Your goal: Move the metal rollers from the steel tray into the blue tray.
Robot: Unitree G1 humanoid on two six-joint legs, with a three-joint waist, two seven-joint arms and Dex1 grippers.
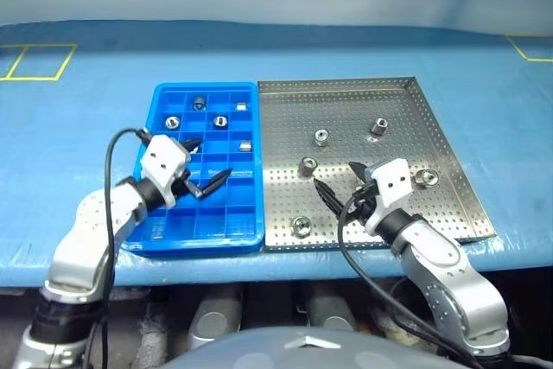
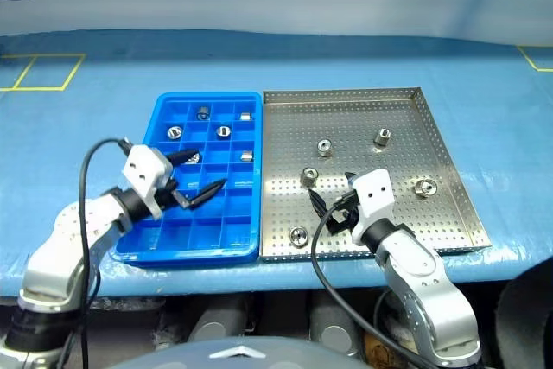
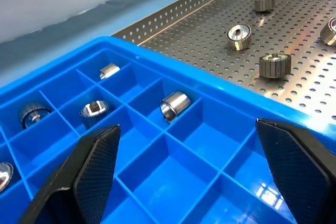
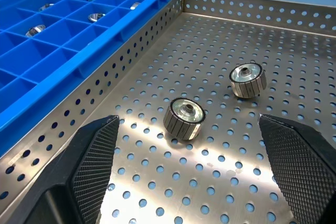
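Six small shiny metal rollers (image 1: 308,165) lie scattered on the square perforated steel tray (image 1: 449,140); six more sit in separate compartments of the bright blue gridded plastic tray (image 1: 155,98) touching its side. The left gripper (image 1: 206,167) hangs wide and empty over the blue tray, its arm hiding the near-left compartments. The right gripper (image 1: 340,181), equally wide and empty, covers part of the steel floor.

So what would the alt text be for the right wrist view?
Open right jaws frame two small ribbed silver metal rollers lying on a perforated steel tray. A bright blue gridded plastic tray sits alongside, holding more rollers.
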